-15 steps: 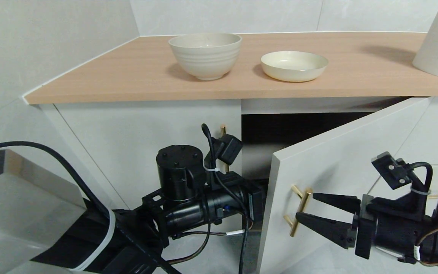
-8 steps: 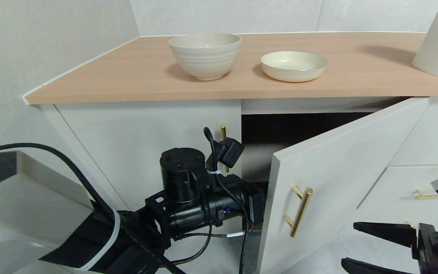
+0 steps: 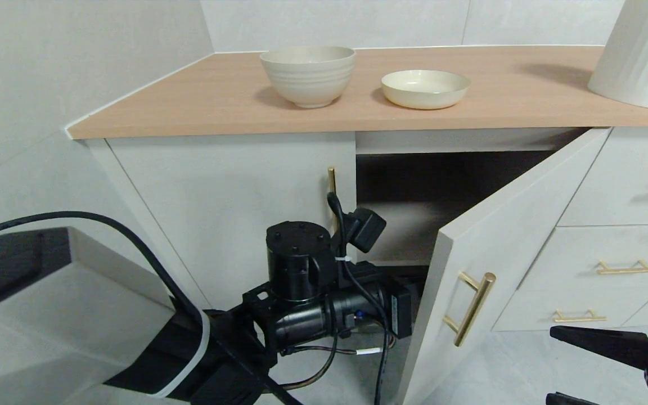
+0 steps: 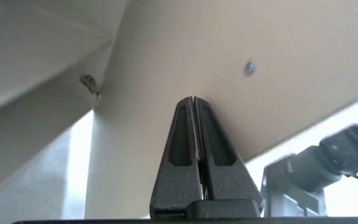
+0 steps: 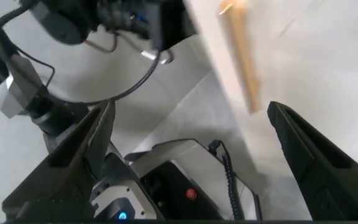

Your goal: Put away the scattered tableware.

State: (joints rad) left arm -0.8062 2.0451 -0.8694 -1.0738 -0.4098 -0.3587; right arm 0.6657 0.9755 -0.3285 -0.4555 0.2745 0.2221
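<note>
A deep ribbed cream bowl [image 3: 308,76] and a shallow cream dish [image 3: 425,88] stand side by side on the wooden countertop [image 3: 189,112]. Below them the cabinet door [image 3: 504,225] stands ajar, its gold handle [image 3: 473,308] facing outward, with a dark compartment [image 3: 442,180] behind it. My left arm [image 3: 313,292] is low at the door's free edge, and its gripper [image 4: 192,101] is shut on nothing, close against a pale panel. My right gripper [image 3: 554,365] is open at the lower right, apart from the handle [image 5: 241,62]; in its wrist view the gripper [image 5: 188,118] holds nothing.
A large white ribbed vessel [image 3: 639,56] stands on the counter's right end. Drawers with gold pulls [image 3: 628,269] lie right of the open door. A tiled wall [image 3: 48,67] closes off the left side. Pale floor [image 3: 526,365] lies below the door.
My right gripper has drawn back from the door handle, to the right. The head view has shifted, so the counter now looks farther off. The left arm stays by the door's edge.
</note>
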